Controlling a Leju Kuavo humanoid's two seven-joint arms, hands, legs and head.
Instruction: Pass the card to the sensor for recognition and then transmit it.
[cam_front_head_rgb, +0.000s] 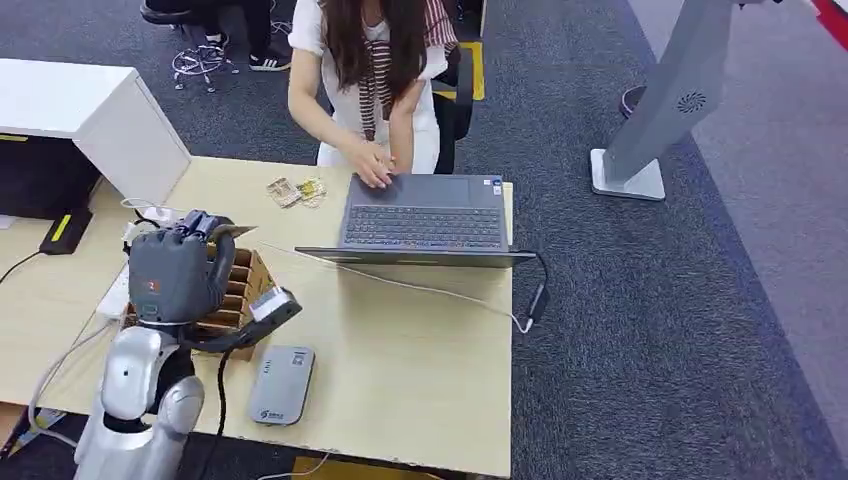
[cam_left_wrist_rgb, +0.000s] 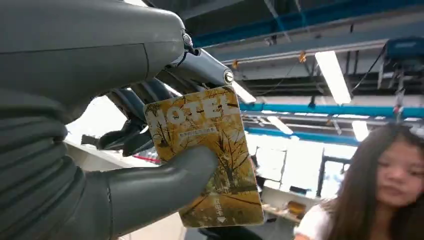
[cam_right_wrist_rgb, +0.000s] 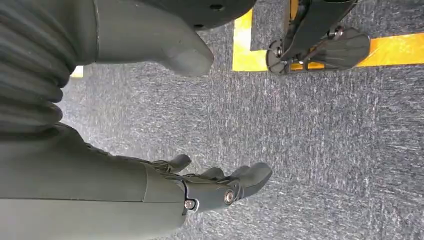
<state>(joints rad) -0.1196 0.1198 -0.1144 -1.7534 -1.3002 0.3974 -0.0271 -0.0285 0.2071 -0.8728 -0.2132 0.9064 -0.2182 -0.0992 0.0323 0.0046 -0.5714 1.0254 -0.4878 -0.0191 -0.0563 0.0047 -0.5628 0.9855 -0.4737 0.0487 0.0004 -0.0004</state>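
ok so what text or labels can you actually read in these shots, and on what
"MOTEL", large pale letters across the top of the card held in the left hand.
Small print under it and at the card's lower end: too small to read.
Mark on the grey sensor: too small.
Red mark on the hand's back: blurred.
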